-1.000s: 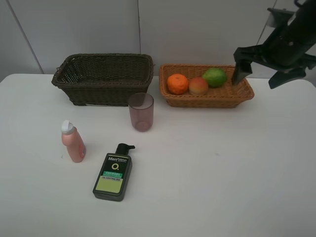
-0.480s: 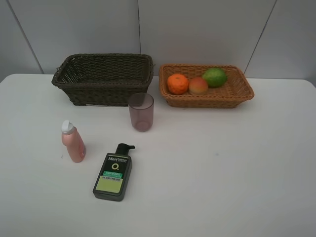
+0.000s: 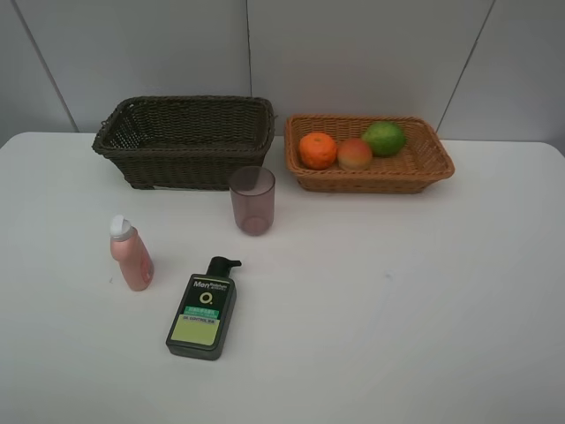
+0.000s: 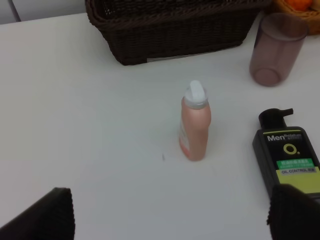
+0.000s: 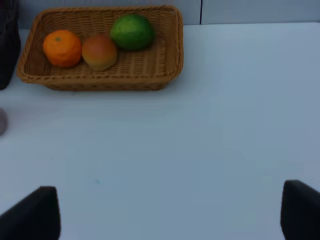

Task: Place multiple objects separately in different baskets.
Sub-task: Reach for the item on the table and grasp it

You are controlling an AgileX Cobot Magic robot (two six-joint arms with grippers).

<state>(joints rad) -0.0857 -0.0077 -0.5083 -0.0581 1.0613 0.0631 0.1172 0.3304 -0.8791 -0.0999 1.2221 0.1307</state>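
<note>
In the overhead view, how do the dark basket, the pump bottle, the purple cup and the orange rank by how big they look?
Largest first: dark basket, pump bottle, cup, orange. The pump bottle lies nearer the camera, which may flatter it.

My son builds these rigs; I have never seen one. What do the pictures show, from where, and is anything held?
It is a two-armed robot. One camera looks down from high up; one rides on each wrist, where the dark shapes at the edge are the left gripper and right gripper, both open and empty. On the white table: a dark basket; a tan basket holding an orange, a peach and a green fruit; a mauve cup, a pink bottle standing, and a pump bottle lying flat.
</note>
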